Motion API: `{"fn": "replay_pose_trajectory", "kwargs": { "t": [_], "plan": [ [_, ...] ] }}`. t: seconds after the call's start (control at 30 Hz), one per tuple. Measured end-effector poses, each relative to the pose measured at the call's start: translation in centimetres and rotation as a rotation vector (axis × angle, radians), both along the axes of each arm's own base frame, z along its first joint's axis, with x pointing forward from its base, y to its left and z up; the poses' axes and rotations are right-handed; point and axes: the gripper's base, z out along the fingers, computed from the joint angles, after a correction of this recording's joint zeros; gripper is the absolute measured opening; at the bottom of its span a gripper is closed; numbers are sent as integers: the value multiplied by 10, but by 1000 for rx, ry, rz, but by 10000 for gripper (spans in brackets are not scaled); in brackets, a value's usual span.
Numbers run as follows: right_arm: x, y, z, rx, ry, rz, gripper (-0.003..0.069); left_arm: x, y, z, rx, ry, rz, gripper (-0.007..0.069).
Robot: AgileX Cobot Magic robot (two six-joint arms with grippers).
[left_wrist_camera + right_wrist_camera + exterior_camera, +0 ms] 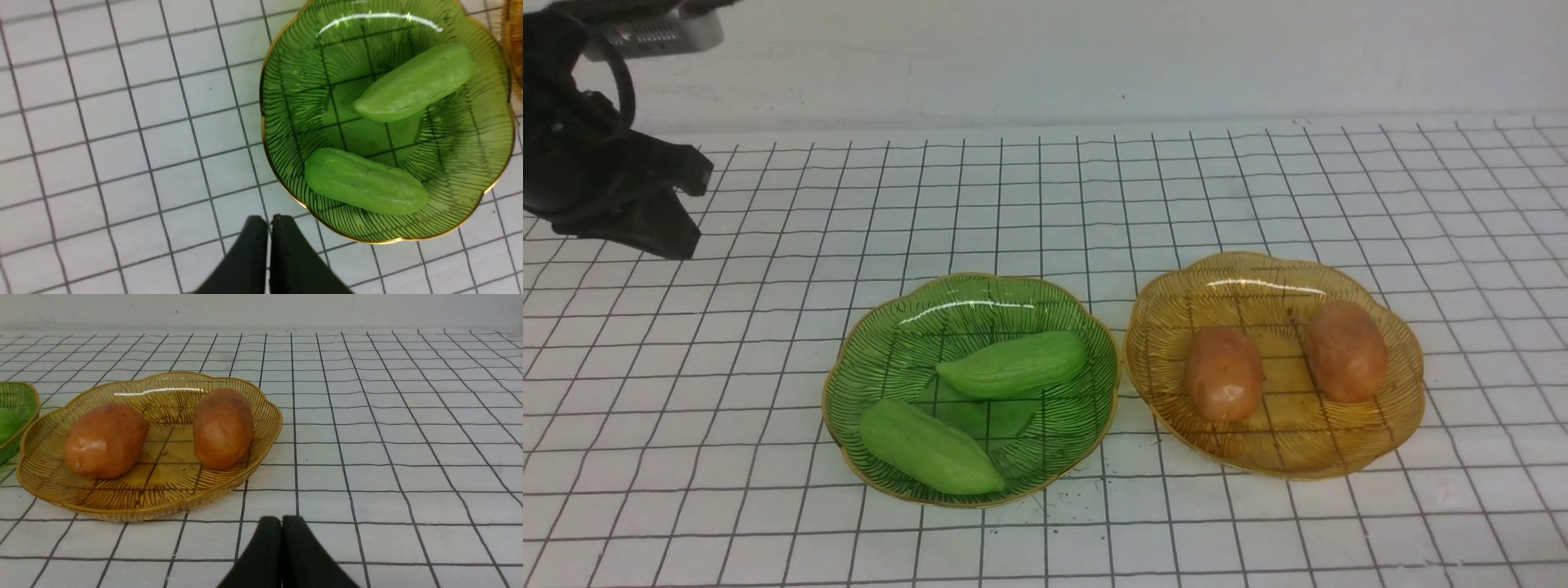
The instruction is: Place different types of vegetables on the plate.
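Two light-green cucumbers lie in a green glass plate: one toward the back, the other at the front rim. Beside it on the right, an amber glass plate holds two orange-brown potatoes. My left gripper is shut and empty, hovering off the green plate on its left side; in the front view its arm is raised at the far left. My right gripper is shut and empty, low over the table in front of the amber plate.
The plates stand on a white table cloth with a black grid. A white wall closes the back edge. A grey device sits at the top left above my left arm.
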Motion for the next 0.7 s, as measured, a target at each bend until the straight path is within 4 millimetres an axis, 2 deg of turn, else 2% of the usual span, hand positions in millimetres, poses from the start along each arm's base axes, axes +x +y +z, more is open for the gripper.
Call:
{"fn": "replay_pose_trajectory", "kwargs": {
  "t": [0.2, 0.33, 0.53, 0.7],
  "plan": [
    [0, 0, 0, -2, 1, 0, -15, -28, -5, 26, -15, -95, -26, -3],
    [0, 0, 0, -2, 1, -3, -15, -66, -8, 34, 4, -138, -34, -3],
    [0, -1, 0, -2, 1, -22, -15, -117, -11, 27, 27, -157, -35, -3],
    [0, -1, 0, -3, 1, -25, -15, -161, -14, 13, 30, -185, -34, -3]
  ]
}}
